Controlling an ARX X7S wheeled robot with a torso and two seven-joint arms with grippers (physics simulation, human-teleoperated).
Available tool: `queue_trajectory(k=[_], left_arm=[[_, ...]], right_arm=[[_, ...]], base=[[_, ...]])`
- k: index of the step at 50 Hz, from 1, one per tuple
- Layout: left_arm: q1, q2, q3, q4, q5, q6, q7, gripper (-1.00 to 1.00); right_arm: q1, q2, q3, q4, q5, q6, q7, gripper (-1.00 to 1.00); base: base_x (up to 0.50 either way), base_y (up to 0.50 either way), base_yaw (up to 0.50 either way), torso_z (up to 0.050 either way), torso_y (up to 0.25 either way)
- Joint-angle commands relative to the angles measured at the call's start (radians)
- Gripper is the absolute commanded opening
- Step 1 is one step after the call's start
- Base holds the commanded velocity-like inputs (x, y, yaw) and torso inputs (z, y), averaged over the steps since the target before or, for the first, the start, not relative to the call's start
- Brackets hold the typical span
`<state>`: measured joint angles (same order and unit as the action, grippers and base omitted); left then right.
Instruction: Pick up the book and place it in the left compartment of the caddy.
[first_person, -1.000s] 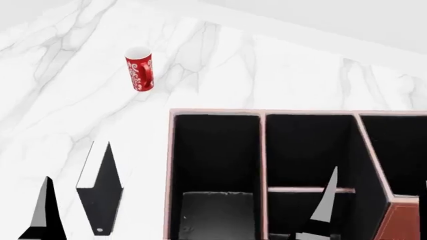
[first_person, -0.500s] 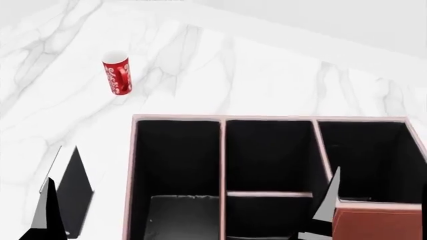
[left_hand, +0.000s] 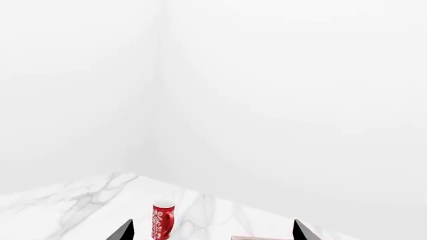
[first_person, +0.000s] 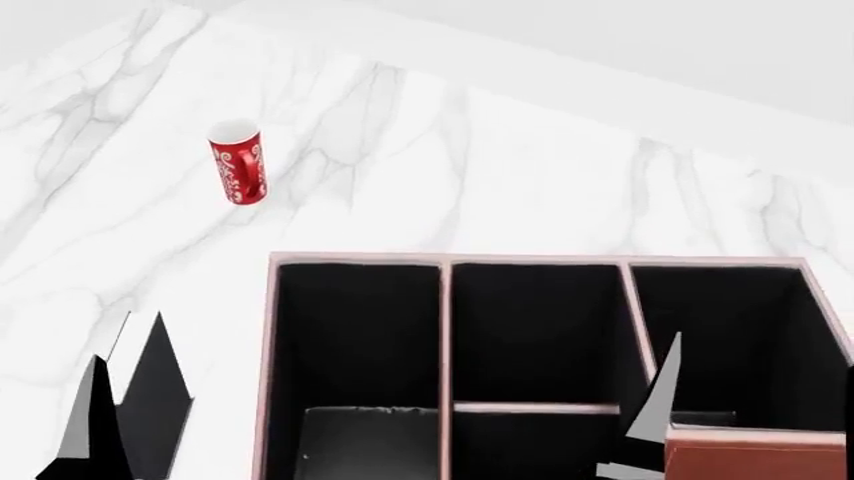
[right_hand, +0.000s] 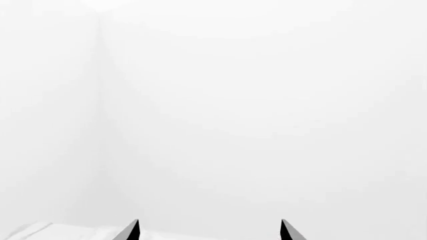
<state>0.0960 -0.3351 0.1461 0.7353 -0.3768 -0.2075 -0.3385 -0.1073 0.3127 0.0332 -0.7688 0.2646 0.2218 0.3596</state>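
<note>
The book (first_person: 154, 400), thin and black with a white edge, stands upright on the marble table (first_person: 400, 140), just left of the caddy (first_person: 270, 360). The caddy's left compartment (first_person: 358, 330) is black-lined and open at the top. One finger (first_person: 94, 430) of my left gripper (left_hand: 213, 234) rises in front of the book's lower left part, and its jaws stand wide apart with nothing between them. My right gripper (right_hand: 209, 234) is open and empty too. Its finger (first_person: 654, 400) stands over the caddy's right side in the head view.
A red patterned mug (first_person: 238, 162) stands on the table behind and left of the caddy, and the left wrist view shows the mug (left_hand: 163, 225) too. White walls close off the far side. The caddy's reddish-brown slanted side (first_person: 754, 458) is at the lower right.
The head view has swung, so the caddy, mug and book slid left in the picture and then slightly down. Both grippers hold the same place in view and stay open.
</note>
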Motion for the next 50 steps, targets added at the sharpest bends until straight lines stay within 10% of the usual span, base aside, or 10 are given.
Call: queue_trajectory(k=[1, 50], left_arm=[[0.0, -0.006, 0.003, 0.004, -0.009, -0.008, -0.006, 1.0], [-0.014, -0.026, 0.021, -0.01, -0.03, -0.014, -0.014, 1.0]], right_arm=[[0.001, 0.005, -0.004, -0.003, 0.001, 0.004, 0.007, 1.0], [-0.002, 0.023, -0.013, -0.002, 0.007, -0.005, 0.024, 1.0]], base=[[0.0, 0.0, 0.0, 0.05, 0.0], [0.0, 0.0, 0.0, 0.048, -0.115]])
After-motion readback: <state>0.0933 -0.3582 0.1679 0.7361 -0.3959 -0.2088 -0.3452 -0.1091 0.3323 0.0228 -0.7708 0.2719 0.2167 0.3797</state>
